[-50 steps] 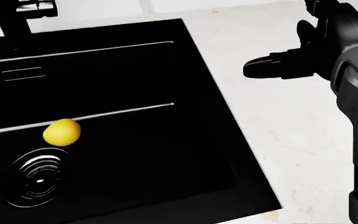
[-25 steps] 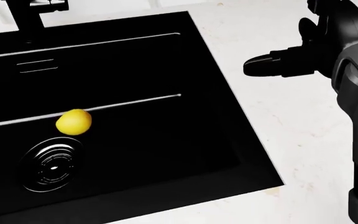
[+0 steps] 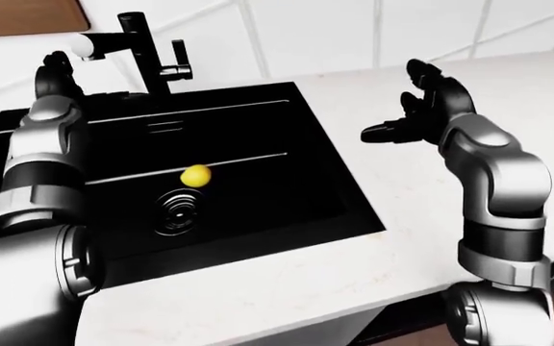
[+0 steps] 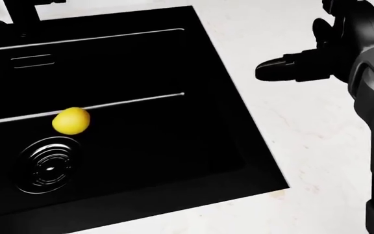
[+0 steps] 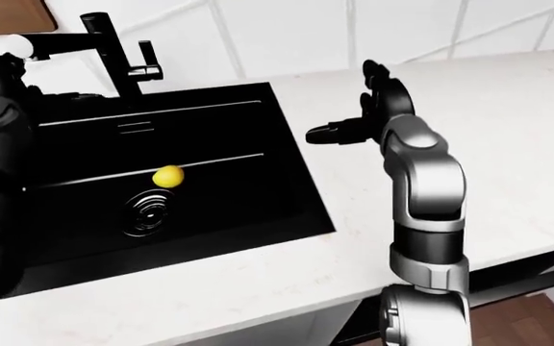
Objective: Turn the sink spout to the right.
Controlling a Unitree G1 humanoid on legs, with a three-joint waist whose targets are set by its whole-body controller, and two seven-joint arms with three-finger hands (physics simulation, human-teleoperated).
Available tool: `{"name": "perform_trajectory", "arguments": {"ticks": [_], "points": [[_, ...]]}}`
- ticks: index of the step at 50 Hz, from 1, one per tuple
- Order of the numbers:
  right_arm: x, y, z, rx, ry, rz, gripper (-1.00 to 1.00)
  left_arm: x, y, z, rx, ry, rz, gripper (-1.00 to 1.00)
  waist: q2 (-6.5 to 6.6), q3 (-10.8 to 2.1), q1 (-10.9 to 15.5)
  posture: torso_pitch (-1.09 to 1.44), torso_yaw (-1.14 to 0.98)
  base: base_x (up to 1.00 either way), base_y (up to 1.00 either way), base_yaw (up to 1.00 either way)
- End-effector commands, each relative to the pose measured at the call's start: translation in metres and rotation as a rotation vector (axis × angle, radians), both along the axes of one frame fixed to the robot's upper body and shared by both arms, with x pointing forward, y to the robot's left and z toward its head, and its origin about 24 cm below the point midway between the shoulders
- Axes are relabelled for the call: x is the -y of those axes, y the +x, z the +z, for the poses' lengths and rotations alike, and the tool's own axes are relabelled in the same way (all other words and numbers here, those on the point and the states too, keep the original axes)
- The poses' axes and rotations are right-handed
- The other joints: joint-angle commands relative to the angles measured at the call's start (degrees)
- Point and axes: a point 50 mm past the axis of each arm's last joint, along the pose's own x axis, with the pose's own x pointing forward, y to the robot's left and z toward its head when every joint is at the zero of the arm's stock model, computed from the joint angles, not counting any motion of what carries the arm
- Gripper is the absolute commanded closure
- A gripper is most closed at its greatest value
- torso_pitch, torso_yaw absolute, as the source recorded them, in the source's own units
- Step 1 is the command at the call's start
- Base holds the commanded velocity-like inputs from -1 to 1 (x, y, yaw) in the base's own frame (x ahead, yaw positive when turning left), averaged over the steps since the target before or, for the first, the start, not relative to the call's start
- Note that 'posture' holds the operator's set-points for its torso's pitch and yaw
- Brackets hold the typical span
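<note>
Flat, even, bright simulator lighting is seen, with no single source evident. The white counter (image 3: 431, 216) is nearly blown out, faint marbling only. The black sink (image 4: 141, 161) is crushed to near-solid black; thin highlight lines are picked out on its ridges. Soft glints are shown on the metal forearms. No blur, no visible edge distortion; everything is rendered sharp.

White speckled counter (image 3: 422, 238), running from the tiled wall (image 3: 306, 29) at top to the near edge at bottom. Set into it at left: black sink (image 3: 325, 180), with a yellow ball (image 3: 196, 175) on its floor just above the round drain (image 3: 176, 210). Black faucet (image 3: 147, 50) mounted at the sink's top rim.
</note>
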Motion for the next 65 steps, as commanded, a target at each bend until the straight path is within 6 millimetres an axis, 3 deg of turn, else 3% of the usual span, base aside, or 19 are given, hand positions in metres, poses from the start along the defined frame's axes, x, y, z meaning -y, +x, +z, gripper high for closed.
{"name": "perform_trajectory", "arguments": {"ticks": [1, 12, 41, 65], "points": [[-0.001, -0.003, 0.020, 0.097, -0.012, 0.002, -1.00, 0.003, 0.001, 0.023, 0.083, 0.033, 0.002, -1.00, 0.08, -1.59, 0.0, 0.00, 0.00, 0.00, 0.00, 0.00], [0.001, -0.004, 0.020, 0.096, -0.011, 0.000, -1.00, 0.023, 0.011, 0.009, 0.045, 0.043, -0.003, -1.00, -0.10, -1.89, -0.1, 0.00, 0.00, 0.00, 0.00, 0.00], [0.000, -0.003, 0.020, 0.098, -0.012, 0.003, -1.00, 0.027, 0.008, 0.057, 0.084, 0.049, 0.007, -1.00, -0.28, -1.21, -0.3, 0.00, 0.00, 0.00, 0.00, 0.00], [0.001, -0.005, 0.021, 0.100, -0.011, -0.001, -1.00, 0.043, 0.012, 0.067, 0.090, 0.072, -0.031, -1.00, -0.59, -1.25, 0.0, 0.00, 0.00, 0.00, 0.00, 0.00]]}}
